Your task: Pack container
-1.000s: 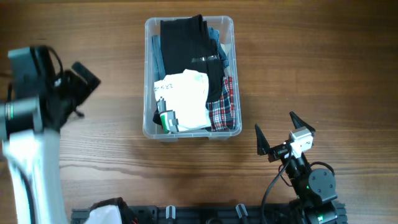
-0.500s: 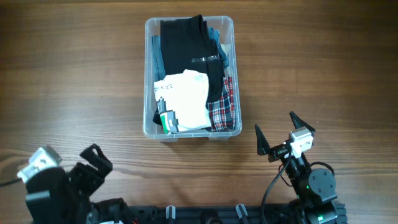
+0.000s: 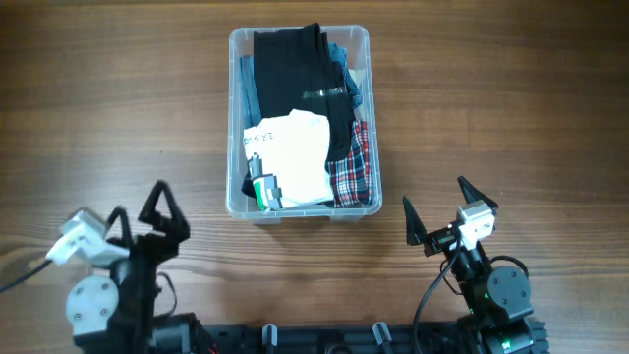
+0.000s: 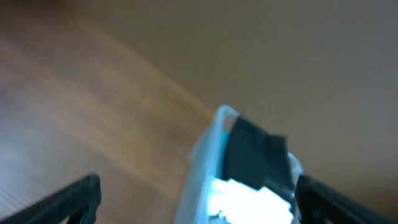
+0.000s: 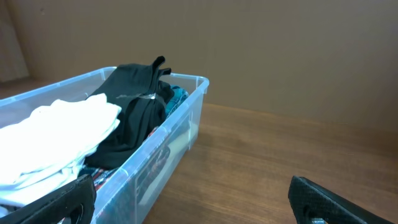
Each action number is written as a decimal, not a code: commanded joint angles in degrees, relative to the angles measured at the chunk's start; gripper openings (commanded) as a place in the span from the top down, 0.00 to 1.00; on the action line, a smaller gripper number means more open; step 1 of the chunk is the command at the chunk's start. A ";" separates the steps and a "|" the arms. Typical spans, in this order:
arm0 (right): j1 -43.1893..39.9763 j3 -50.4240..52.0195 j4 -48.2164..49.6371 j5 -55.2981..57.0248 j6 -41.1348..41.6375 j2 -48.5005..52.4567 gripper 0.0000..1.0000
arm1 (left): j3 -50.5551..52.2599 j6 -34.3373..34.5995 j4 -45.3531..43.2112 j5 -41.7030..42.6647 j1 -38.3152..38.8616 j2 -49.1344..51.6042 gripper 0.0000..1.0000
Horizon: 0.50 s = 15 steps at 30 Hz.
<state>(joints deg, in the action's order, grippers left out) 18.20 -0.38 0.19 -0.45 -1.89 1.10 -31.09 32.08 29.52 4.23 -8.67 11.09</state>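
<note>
The clear plastic container [image 3: 236, 118] stands at the table's middle back, filled with folded clothes: a black garment [image 3: 295, 69], a white one [image 3: 295, 157], a red plaid one [image 3: 356, 172]. It also shows blurred in the left wrist view [image 4: 205, 155] and sharp in the right wrist view [image 5: 161, 149]. My left gripper [image 3: 147, 211] is open and empty at the front left, well short of the container. My right gripper [image 3: 435, 208] is open and empty at the front right, right of the container.
A small green and grey item [image 3: 263, 187] lies on the clothes at the container's near left corner. A dark rail [image 3: 314, 339] runs along the table's front edge. Bare wooden tabletop [image 3: 511, 118] surrounds the container.
My left arm has swung from the far left side down to the front left and now points its open jaws at the container. The right arm has not moved.
</note>
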 commanded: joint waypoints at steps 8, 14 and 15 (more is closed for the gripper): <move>-0.28 0.09 0.13 -0.96 -1.11 -0.46 0.00 | 20.74 -9.55 -29.70 6.51 4.83 -2.05 0.00; -0.28 0.09 0.13 -0.96 -1.11 -0.46 0.00 | 23.63 -16.59 -30.82 6.71 4.81 -2.82 0.00; -0.28 0.09 0.13 -0.96 -1.09 -0.46 0.00 | 23.93 -17.11 -30.82 6.69 4.90 -3.10 0.00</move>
<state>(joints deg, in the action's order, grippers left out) 18.20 -0.38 0.19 -0.45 -2.28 1.10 -8.62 21.43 -0.86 10.00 -4.12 9.43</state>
